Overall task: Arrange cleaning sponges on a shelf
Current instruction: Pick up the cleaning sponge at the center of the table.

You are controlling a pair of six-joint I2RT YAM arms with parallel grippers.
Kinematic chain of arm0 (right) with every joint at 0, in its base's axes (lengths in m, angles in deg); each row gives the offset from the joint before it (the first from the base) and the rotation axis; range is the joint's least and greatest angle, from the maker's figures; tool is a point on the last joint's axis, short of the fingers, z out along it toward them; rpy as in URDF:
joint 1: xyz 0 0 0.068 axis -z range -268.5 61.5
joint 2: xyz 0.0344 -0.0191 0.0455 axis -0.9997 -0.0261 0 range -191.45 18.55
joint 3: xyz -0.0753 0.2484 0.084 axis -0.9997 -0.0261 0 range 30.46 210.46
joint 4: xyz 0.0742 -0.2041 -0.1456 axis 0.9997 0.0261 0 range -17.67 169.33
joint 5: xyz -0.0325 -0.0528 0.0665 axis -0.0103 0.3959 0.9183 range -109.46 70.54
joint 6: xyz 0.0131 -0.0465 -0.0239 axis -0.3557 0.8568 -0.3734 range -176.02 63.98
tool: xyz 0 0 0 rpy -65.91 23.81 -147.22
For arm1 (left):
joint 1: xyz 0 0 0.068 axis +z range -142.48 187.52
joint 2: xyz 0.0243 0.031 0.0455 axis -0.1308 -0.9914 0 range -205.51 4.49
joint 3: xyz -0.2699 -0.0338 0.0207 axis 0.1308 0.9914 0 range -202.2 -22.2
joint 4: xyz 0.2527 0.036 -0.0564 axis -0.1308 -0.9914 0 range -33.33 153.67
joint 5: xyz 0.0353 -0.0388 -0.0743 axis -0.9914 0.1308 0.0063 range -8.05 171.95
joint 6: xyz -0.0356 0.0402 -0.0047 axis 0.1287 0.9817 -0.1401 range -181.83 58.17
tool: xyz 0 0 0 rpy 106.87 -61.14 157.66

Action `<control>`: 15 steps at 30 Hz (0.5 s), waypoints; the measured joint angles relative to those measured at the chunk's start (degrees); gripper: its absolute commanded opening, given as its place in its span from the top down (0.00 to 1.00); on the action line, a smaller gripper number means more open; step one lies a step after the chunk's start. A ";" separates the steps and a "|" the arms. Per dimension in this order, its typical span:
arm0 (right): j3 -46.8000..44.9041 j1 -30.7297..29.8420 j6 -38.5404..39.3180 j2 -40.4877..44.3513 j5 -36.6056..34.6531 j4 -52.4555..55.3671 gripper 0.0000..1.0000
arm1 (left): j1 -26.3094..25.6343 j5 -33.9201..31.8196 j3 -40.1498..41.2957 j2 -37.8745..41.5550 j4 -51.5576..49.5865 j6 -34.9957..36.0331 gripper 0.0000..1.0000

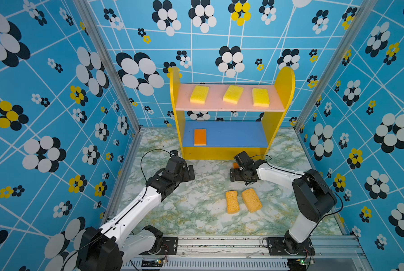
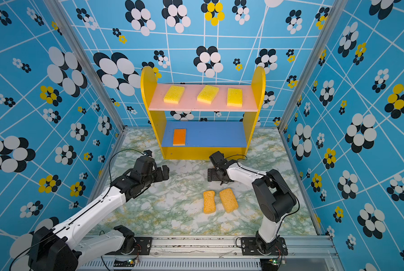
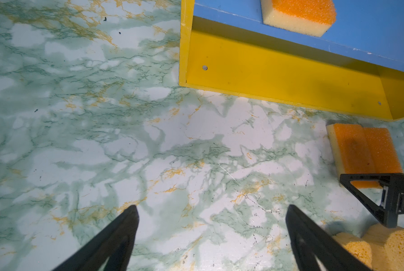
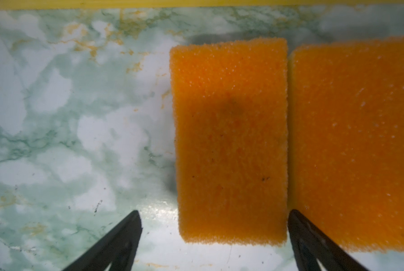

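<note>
Grippers open, three yellow sponges (image 1: 232, 94), three orange (image 4: 231, 140).

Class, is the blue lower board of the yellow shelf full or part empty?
Part empty: the blue lower board holds one flat orange sponge at one end; the rest is bare.

enclosure seen from above. three walls (image 1: 43, 98) carry blue wallpaper crossed by white lines, printed with clusters of black, white and yellow ovals like flowers. aluminium corner posts (image 1: 107, 63) stand where the walls meet. the floor (image 1: 196, 211) is a pale marble-pattern sheet veined green and ochre. a slotted aluminium rail (image 1: 219, 244) runs along the near edge.
</note>
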 measured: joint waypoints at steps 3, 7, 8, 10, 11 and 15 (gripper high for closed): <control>0.70 0.09 0.22 -0.76 -0.15 -0.11 0.01 | 0.00 0.00 0.02 0.00 0.00 -0.02 0.01; 2.32 0.13 0.42 -2.73 -0.61 -0.17 0.04 | 0.00 0.00 0.00 0.00 0.00 -0.02 0.01; 2.56 0.13 0.46 -3.19 -0.68 -0.20 0.06 | 0.00 0.00 0.02 0.00 0.00 -0.02 0.01; 2.64 0.13 0.44 -3.91 -0.85 -0.52 0.10 | 0.00 0.00 0.00 0.00 0.00 -0.02 0.01; 2.64 0.15 0.55 -4.11 -0.92 -0.59 0.11 | 0.00 0.00 0.02 0.00 0.00 -0.02 0.01; 2.64 0.17 0.66 -4.31 -1.57 -1.18 0.16 | 0.00 0.00 0.02 0.00 0.00 -0.02 0.01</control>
